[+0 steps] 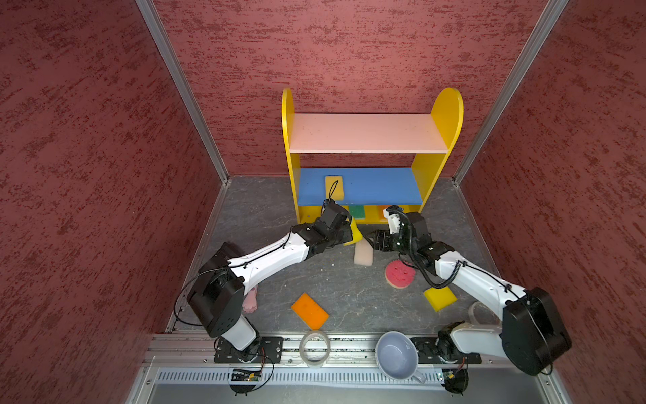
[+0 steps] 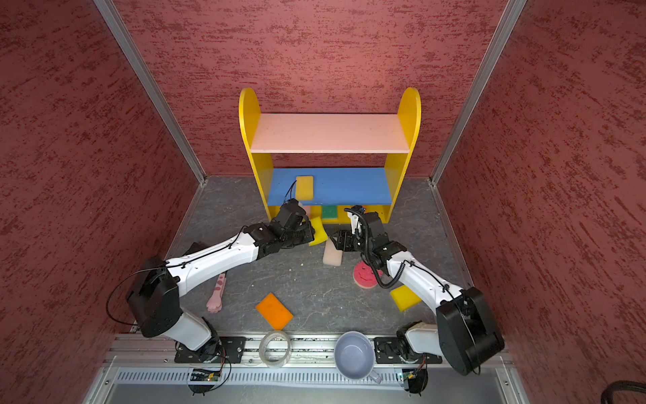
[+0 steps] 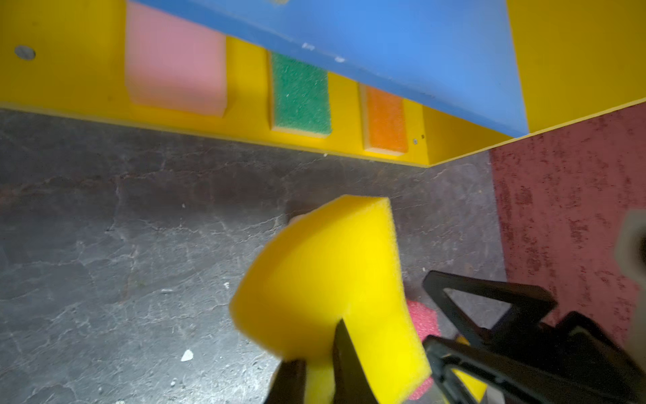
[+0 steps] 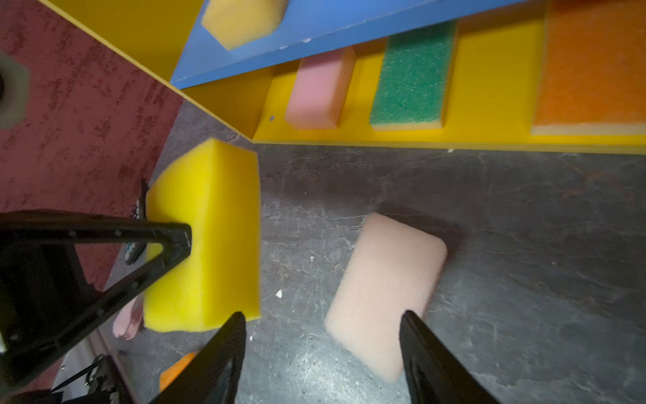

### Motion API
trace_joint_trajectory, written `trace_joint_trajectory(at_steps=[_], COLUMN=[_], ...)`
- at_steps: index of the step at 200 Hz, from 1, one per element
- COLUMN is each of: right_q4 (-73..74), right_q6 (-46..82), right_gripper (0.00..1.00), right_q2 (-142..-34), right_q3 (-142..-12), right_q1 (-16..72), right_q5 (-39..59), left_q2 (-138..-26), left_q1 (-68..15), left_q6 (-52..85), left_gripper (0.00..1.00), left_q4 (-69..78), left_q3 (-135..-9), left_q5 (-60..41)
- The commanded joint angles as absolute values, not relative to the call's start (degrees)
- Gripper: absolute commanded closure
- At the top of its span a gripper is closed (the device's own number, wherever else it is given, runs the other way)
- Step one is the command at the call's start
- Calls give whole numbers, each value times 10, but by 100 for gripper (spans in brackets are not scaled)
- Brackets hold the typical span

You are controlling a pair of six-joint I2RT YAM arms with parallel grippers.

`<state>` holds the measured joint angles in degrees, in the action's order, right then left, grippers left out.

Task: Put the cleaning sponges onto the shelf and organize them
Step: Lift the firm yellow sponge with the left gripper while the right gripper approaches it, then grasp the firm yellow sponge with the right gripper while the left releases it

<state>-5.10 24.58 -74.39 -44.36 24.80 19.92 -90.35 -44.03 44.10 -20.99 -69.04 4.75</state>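
Sponge in hand: the left tool (image 3: 318, 363) is clamped tight on one end of a yellow sponge (image 3: 325, 273) just in front of the shelf (image 1: 447, 115). The right tool (image 4: 321, 314) hangs with jaws spread wide and empty over a pale sponge (image 4: 384, 290) lying flat on the desk (image 1: 332, 286).

The foam looks light and very soft. In the left wrist view it buckles and fans out under the squeeze, so a hold across the short width near the middle would likely carry it straighter.

The wrist views show a pink sponge (image 4: 320, 91), a green sponge (image 4: 412, 77) and a shelved orange sponge (image 4: 594, 66) lined up on the yellow base. The blue board (image 1: 384, 187) largely hides them in both top views. Those views best show the round red sponge (image 1: 398, 273), a loose orange sponge (image 1: 310, 310) and a second yellow sponge (image 1: 440, 297) nearer the arms' bases.
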Motion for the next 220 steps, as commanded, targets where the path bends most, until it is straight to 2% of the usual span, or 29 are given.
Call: trace_joint_trajectory(at_steps=[1,30,67,98,142,150,164,171,186,202,220], right_q4=[-24,5,-4,-13,44,50,50,48,48,43,16], right_q6=[261,297,297,306,355,358,358,359,371,373,362], right_gripper=[27,27,27,29,47,56,78,84,94,98,99], right_q2=[-731,-724,-701,-731,-770,-770,-768,-768,-769,-769,-771], right_q3=[-451,-441,-450,-474,-475,-474,-478,-480,-489,-501,-525], right_q1=[245,245,241,238,238,237,236,234,228,222,208], right_q5=[277,314,294,315,369,370,367,367,370,367,349], left_q2=[-898,-902,-898,-891,-893,-895,-898,-897,-885,-868,-844], left_q1=[-444,-448,-451,-455,-456,-456,-457,-458,-469,-477,-482], left_q6=[419,410,408,404,405,404,404,405,393,380,370], left_gripper=[84,84,84,84,83,83,83,83,68,34,23], left_q4=[-226,-225,-218,-211,-190,-191,-195,-197,-191,-188,-181], left_q3=[-696,-708,-710,-718,-725,-729,-734,-734,-732,-734,-734], left_q5=[49,46,39,35,26,24,23,25,51,85,114])
